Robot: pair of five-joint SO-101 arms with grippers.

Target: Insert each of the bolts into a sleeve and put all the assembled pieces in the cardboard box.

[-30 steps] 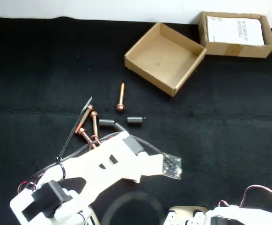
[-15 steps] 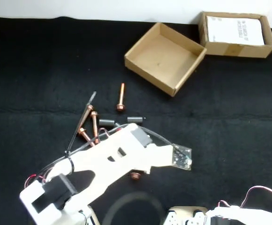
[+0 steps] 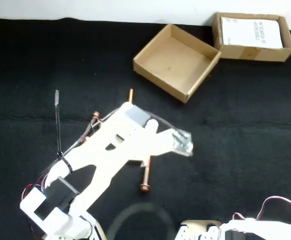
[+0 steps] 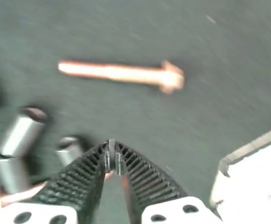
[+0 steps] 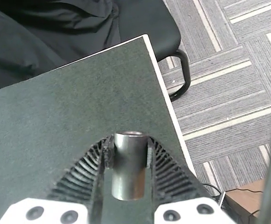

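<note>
In the left wrist view my left gripper [image 4: 112,151] is shut, fingertips touching, just above the black table. A copper bolt [image 4: 121,73] lies beyond the tips, and several grey sleeves [image 4: 21,133] lie to one side. A streak of copper shows through the gap lower between the fingers. In the high view the left arm [image 3: 120,145] covers most of the bolts and sleeves; one bolt [image 3: 144,177] lies in front of it. My right gripper [image 5: 128,154] is shut on an upright grey sleeve [image 5: 129,170] near the table's corner. The open cardboard box [image 3: 178,60] sits at the back.
A second box [image 3: 253,36] holding a white sheet stands at the back right. Part of the right arm [image 3: 255,230] shows at the front right edge. In the right wrist view the table edge [image 5: 161,93] drops to a carpeted floor and a chair base.
The left arm has swung away from the front toward the bolts and sleeves, uncovering a bolt in front of it. Its black cable tie now points back left.
</note>
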